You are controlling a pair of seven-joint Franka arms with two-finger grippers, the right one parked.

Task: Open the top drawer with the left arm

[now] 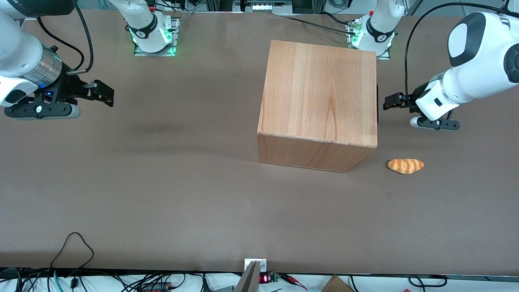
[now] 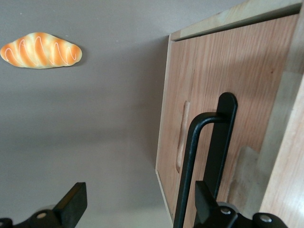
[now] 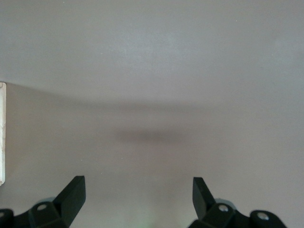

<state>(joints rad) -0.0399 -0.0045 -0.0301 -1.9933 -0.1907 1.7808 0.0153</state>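
Note:
The wooden cabinet (image 1: 320, 101) stands mid-table, and its front faces the working arm's end. In the left wrist view the top drawer's front panel (image 2: 247, 85) looks flush with the cabinet and carries a black handle (image 2: 211, 142). From the front camera that handle is only a thin dark strip (image 1: 378, 101). My left gripper (image 1: 388, 101) hovers level with it, a short gap in front of the drawer front. The gripper (image 2: 137, 206) is open and holds nothing. The handle's bar lines up just inside one finger (image 2: 205, 202).
A toy bread roll (image 1: 405, 166) (image 2: 40, 50) lies on the brown table (image 1: 162, 194), nearer to the front camera than my gripper and beside the cabinet's corner. Cables run along the table's near edge.

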